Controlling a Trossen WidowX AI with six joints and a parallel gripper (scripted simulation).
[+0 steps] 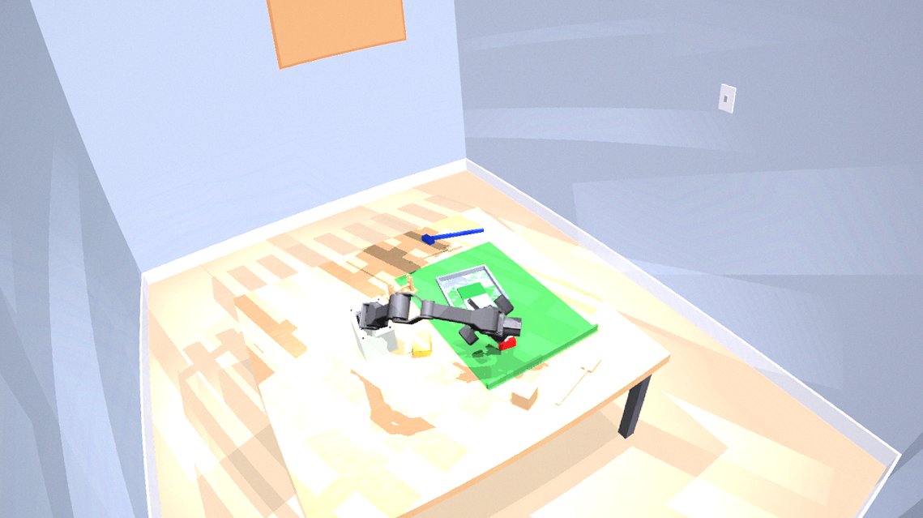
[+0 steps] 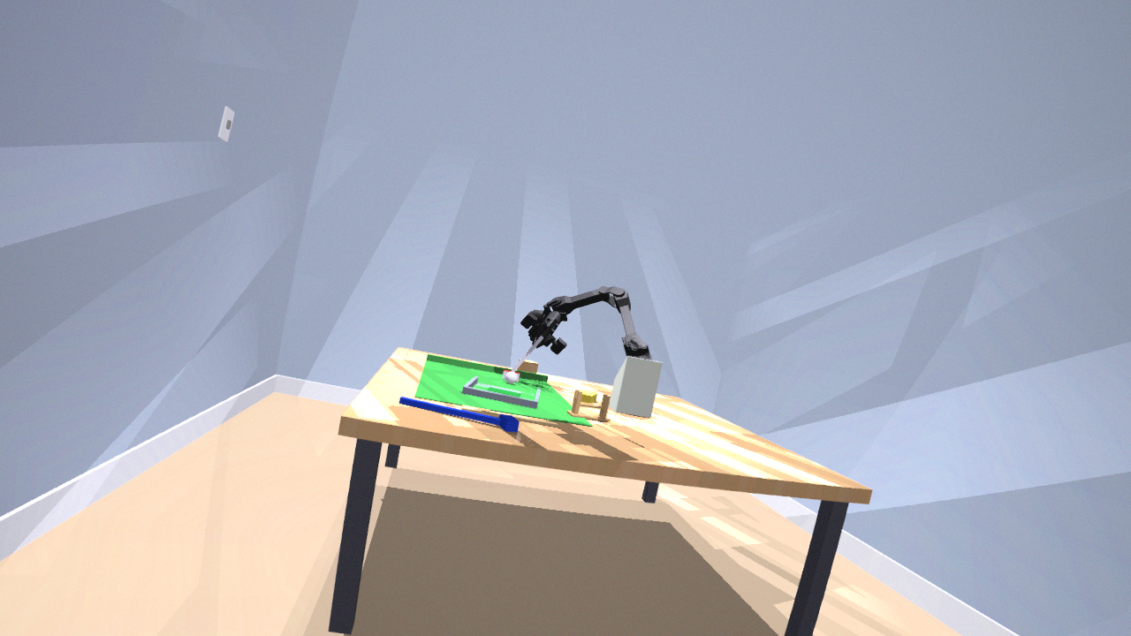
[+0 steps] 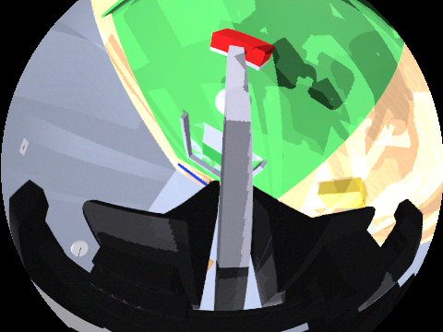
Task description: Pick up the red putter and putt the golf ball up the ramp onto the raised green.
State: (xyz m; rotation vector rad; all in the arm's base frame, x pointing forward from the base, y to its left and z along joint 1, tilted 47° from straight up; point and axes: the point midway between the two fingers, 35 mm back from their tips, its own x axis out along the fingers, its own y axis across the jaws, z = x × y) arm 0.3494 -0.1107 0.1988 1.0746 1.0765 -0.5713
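Note:
My gripper (image 1: 491, 324) (image 2: 542, 333) (image 3: 229, 187) is shut on the grey shaft of the red putter (image 1: 508, 343) (image 3: 242, 46). The putter slants down with its red head over the green mat (image 1: 548, 314) (image 2: 443, 375) (image 3: 161, 60). The white golf ball (image 2: 511, 377) (image 3: 221, 101) is on the head's ramp side, with a gap showing in the wrist view, partly behind the shaft. The arm hides it in the top view. The white ramp (image 3: 212, 135) leads to the raised green (image 1: 472, 291) (image 3: 211, 153) inside a low grey frame (image 1: 460, 273) (image 2: 499, 398) (image 3: 185, 134).
A blue club (image 1: 456, 235) (image 2: 459, 412) lies beyond the mat. A yellow block (image 1: 421, 344) (image 2: 588, 397) (image 3: 342, 193) and a wooden stand (image 2: 604, 407) are near the arm's pale base box (image 1: 380, 343) (image 2: 639, 387). A wooden block (image 1: 524, 397) and a pale wooden tool (image 1: 576, 384) lie by the mat's raised edge.

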